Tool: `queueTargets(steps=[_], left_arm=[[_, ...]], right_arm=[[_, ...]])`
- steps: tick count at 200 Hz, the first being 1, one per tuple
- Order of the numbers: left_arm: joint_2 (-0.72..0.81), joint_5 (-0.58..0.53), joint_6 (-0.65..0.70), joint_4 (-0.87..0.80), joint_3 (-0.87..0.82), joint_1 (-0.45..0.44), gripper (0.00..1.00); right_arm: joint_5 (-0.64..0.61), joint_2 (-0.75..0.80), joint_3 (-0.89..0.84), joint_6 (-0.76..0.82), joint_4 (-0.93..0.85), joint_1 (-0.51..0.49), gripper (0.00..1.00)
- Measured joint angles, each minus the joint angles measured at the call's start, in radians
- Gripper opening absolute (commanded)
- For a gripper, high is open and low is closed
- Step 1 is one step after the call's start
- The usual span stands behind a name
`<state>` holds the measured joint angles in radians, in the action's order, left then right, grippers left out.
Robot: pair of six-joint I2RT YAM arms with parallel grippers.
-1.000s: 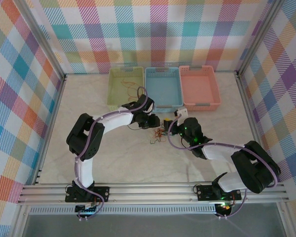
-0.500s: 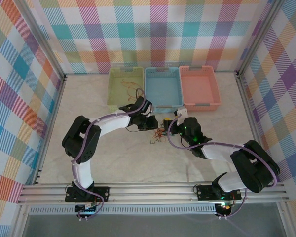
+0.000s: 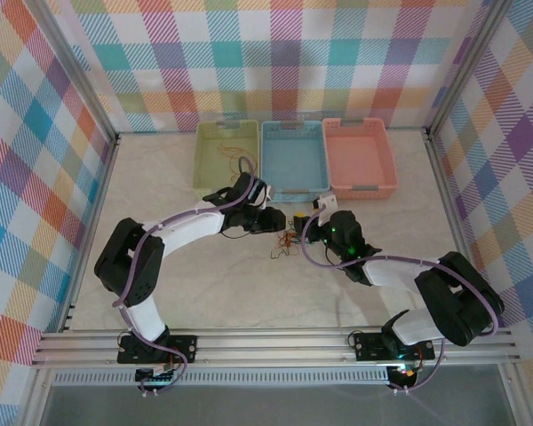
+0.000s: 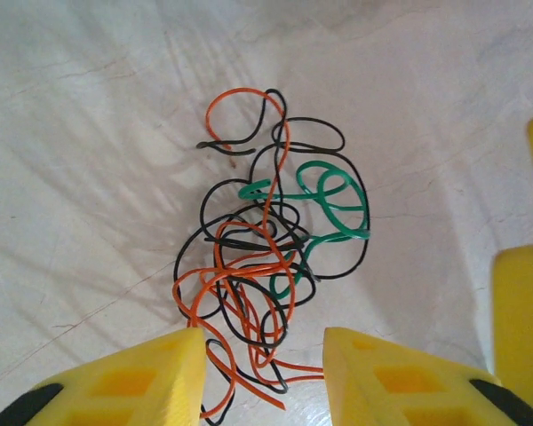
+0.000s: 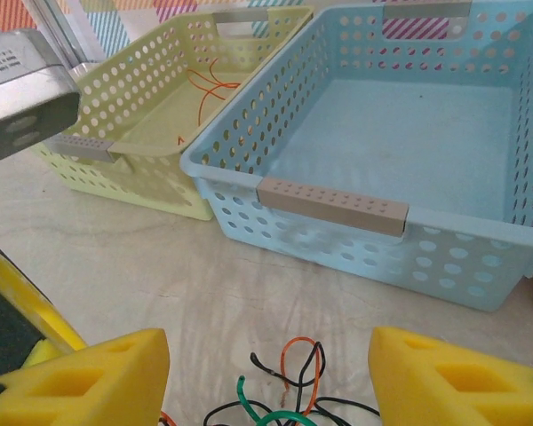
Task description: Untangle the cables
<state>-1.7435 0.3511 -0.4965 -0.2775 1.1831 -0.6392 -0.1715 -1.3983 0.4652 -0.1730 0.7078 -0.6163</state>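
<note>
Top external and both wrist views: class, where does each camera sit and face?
Top external: above, behind the left arm and right arm, looking down at the table.
Left wrist: above the cables, looking down between left pincer tips.
Right wrist: low, facing the blue basket past the right pincer.
Shared: both wrist views show cables.

The left arm [image 3: 173,226] stretches long and low from its base, elbow pushed out to the left. Its forearm runs rightward and ends just in front of the blue basket [image 3: 294,160], near that basket's front left corner. The left hand [image 3: 271,220] points downward, its yellow fingers [image 4: 133,377] parted with a clear gap between them. The right arm [image 3: 400,271] folds back at the elbow and reaches leftward. It carries the right hand [image 3: 302,222] just in front of the basket's front wall, close beside the left hand. Its fingers [image 5: 80,382] stand wide apart, facing the basket.
</note>
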Motion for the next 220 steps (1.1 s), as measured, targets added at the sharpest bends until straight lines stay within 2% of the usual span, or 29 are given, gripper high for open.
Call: queueTargets(steps=[26, 62, 98, 138, 166, 201, 220], left_arm=[[-0.004, 0.005, 0.015, -0.001, 0.001, -0.001, 0.48], [-0.041, 0.012, 0.019, -0.008, 0.013, -0.005, 0.49], [-0.084, 0.015, 0.021, -0.035, 0.024, -0.006, 0.47], [-0.090, 0.015, 0.024, -0.053, 0.032, -0.006, 0.34], [-0.097, 0.015, 0.023, -0.060, 0.039, -0.006, 0.29], [-0.105, 0.016, 0.023, -0.061, 0.042, -0.006, 0.29], [-0.113, 0.017, 0.021, -0.061, 0.047, -0.006, 0.33]], right_arm=[[0.001, 0.000, 0.002, 0.000, 0.000, 0.000, 0.62], [0.006, -0.002, 0.002, 0.000, -0.006, 0.000, 0.62], [0.008, -0.002, 0.002, 0.000, -0.007, 0.000, 0.62], [0.008, -0.002, 0.003, 0.000, -0.008, 0.000, 0.62], [0.016, -0.003, 0.003, 0.000, -0.016, 0.000, 0.62], [0.023, -0.011, 0.011, 0.000, -0.022, 0.000, 0.62], [0.023, -0.012, 0.013, 0.000, -0.022, 0.000, 0.62]])
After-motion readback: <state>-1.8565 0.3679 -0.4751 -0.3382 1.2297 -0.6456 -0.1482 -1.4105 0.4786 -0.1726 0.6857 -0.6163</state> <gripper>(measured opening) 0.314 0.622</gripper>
